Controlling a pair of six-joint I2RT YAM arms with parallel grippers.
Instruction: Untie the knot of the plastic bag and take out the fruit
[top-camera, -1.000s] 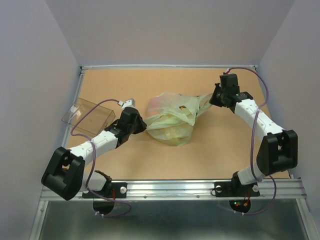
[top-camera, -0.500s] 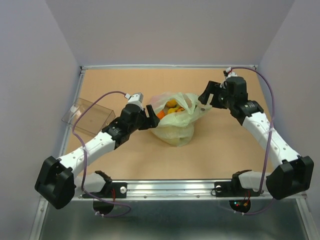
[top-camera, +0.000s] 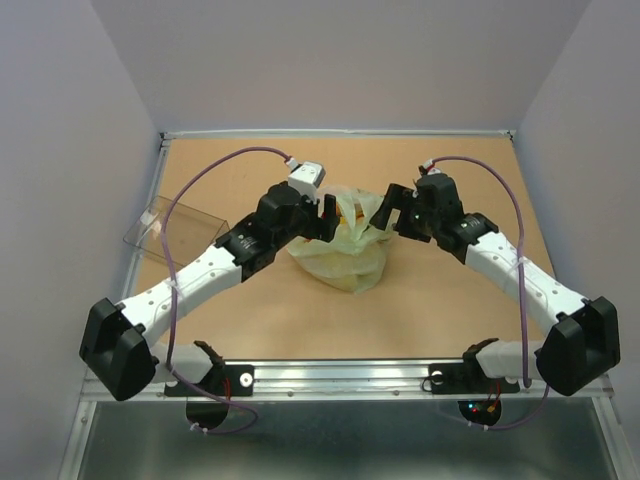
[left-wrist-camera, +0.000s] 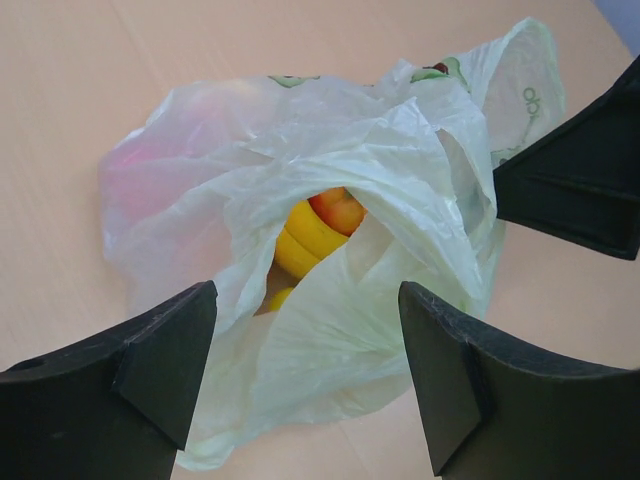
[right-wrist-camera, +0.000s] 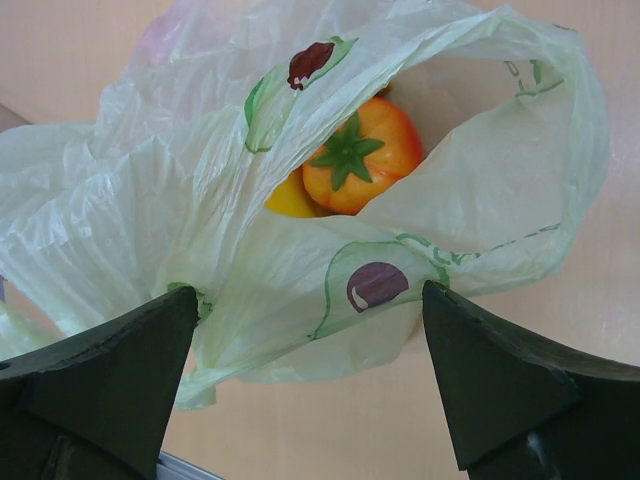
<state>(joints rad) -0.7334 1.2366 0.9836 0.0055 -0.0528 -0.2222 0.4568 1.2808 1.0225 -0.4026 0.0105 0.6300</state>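
The plastic bag (top-camera: 345, 248) lies slumped on the tabletop (top-camera: 450, 300) at the centre of the top view, with an arm reaching in from each side. Its mouth gapes upward. No tied tuft shows in any view, so the knot appears to be undone and the job is down to lifting out the contents.

The left gripper (left-wrist-camera: 305, 295) is released, its fingers spread wide with no film pinched between them. Its camera looks straight into the opening, where a yellow banana (left-wrist-camera: 305, 238) and a red apple (left-wrist-camera: 338, 208) sit under a fold of film. The right gripper (right-wrist-camera: 310, 290) is also splayed and grasps nothing. It faces the other side of the mouth, where an orange fruit with a green top (right-wrist-camera: 365, 155) rests against a yellow piece (right-wrist-camera: 290, 200).

The two grippers probably stand opposite each other so that one can pin or lift the rim while the other reaches in. The thin film sags over the fruit, so a finger could catch plastic along with a piece.

A clear box (top-camera: 175, 232) stands at the left edge of the top view, well apart from the bag.
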